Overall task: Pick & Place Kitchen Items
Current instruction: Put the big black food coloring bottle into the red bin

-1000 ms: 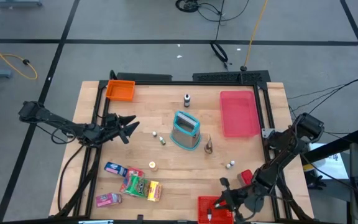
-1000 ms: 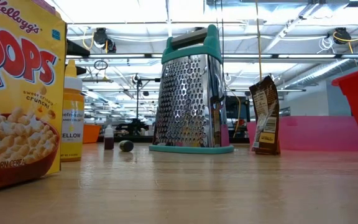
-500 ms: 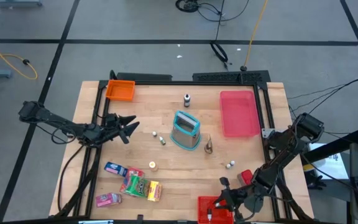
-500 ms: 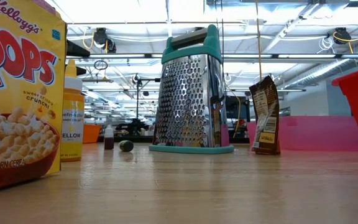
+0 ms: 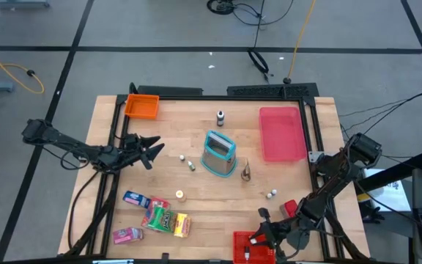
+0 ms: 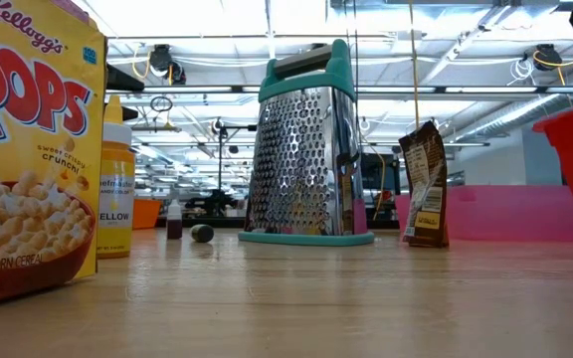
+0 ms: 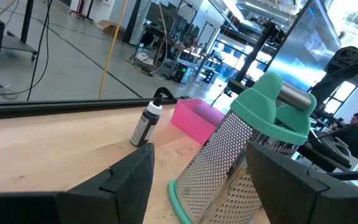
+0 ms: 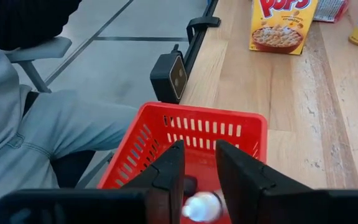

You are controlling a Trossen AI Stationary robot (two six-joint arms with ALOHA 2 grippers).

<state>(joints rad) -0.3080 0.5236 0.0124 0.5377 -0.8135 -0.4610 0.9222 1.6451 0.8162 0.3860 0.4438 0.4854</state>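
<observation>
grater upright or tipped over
Upright. The grater stands on its wide teal base on the table, handle on top, in the low view; the left wrist view shows the same.

High view: overhead, straight down, whole wooden table (image 5: 196,176) in frame with floor around it. Low view: at table-top height, level across the boards, very close to a yellow corn-cereal box (image 6: 28,149); room lights and rigging behind. Shares with the high view the steel box grater with teal handle and base (image 5: 219,153), standing mid-table. Left wrist view: low and near, facing along the table; same grater large at hand, flat pink tray (image 7: 197,118) beyond it. Right wrist view: looks down steeply into a red slotted plastic bin (image 8: 185,149) at the table edge; the cereal box lies beyond.
</observation>
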